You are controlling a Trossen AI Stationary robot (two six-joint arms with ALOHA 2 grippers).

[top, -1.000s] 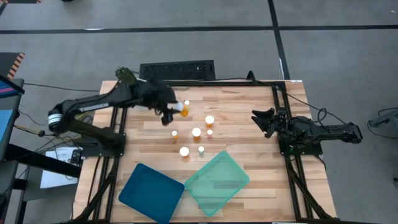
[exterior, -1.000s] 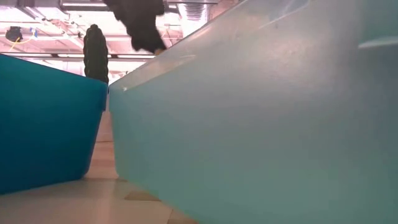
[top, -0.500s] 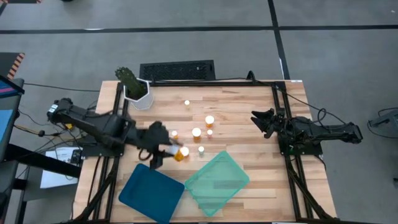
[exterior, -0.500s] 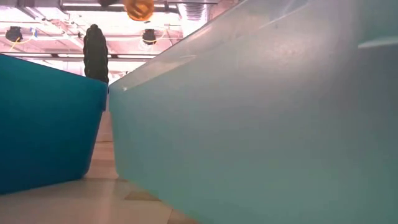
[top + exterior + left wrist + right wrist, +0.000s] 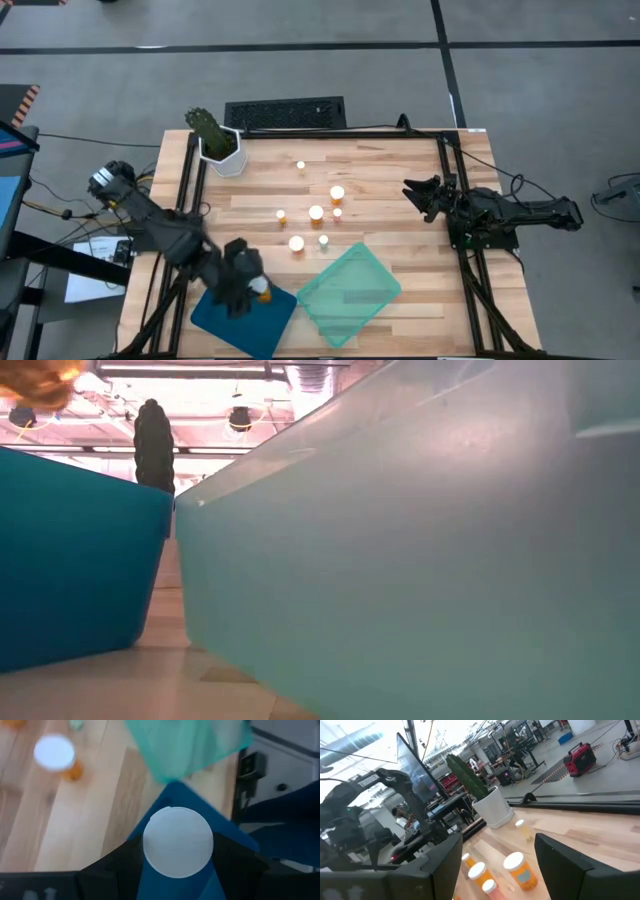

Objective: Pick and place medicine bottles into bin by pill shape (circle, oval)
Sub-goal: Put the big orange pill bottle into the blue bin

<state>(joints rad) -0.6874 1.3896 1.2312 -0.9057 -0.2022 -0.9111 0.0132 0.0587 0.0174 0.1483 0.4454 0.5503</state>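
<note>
a wooden table (image 5: 400,190) was seen from above, with a dark robot arm at each side. the left gripper (image 5: 243,286) hung over the dark blue bin (image 5: 243,310) at the table's near left corner, its jaws clenched on a held medicine bottle (image 5: 260,290), amber with a white cap. in the left wrist view the bottle's round white cap (image 5: 178,842) filled the space between the two dark fingers (image 5: 107,870), and the blue bin (image 5: 200,815) lay directly beyond the jaws. the pale green bin (image 5: 349,292) sat just beside the blue one, beyond the jaws and to one side, touching or nearly touching it.

seven more loose medicine bottles (image 5: 316,212) stood upright in a scattered group on the bare wood at the table's middle, well apart from the left jaws and apart from both bins. a white pot with a green plant (image 5: 218,147) stood at the far left corner.

the right gripper (image 5: 418,190) waited at the table's right edge, jaws parted and holding nothing; the loose bottles (image 5: 520,868) stood well out in front of its fingers (image 5: 445,865).

the low view showed mostly the two bin walls, with an amber blur (image 5: 38,382) high above the blue one.
</note>
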